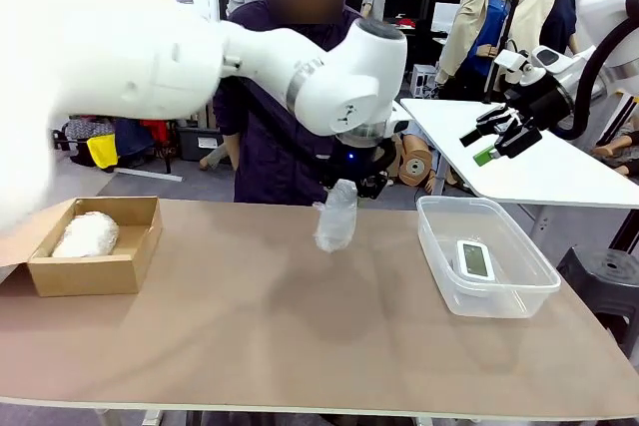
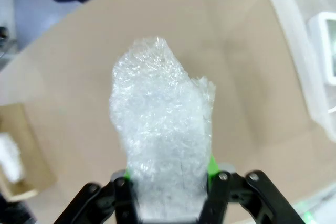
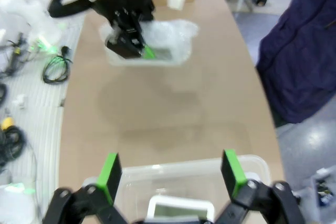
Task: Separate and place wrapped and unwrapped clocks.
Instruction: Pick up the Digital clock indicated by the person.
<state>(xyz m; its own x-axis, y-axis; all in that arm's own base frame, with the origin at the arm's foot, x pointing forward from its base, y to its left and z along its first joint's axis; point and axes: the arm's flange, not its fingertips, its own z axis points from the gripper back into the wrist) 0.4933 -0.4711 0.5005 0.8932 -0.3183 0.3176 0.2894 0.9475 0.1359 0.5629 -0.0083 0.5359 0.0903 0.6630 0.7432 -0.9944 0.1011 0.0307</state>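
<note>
Fingers pinching a wrapped clock in the air.
Left arm reaches over the worktop (image 1: 250,326); its fingers (image 2: 212,166) squeeze the wrapped clock (image 2: 163,140), hanging below them. Right gripper (image 3: 170,174) hangs spread wide above the bare clock (image 1: 472,258) in the tub (image 1: 439,246).

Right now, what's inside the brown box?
One wrapped clock, a lumpy whitish bundle, lies inside the cardboard box at the table's left end. The wrap hides the clock itself, and the bundle covers part of the box floor.
</note>
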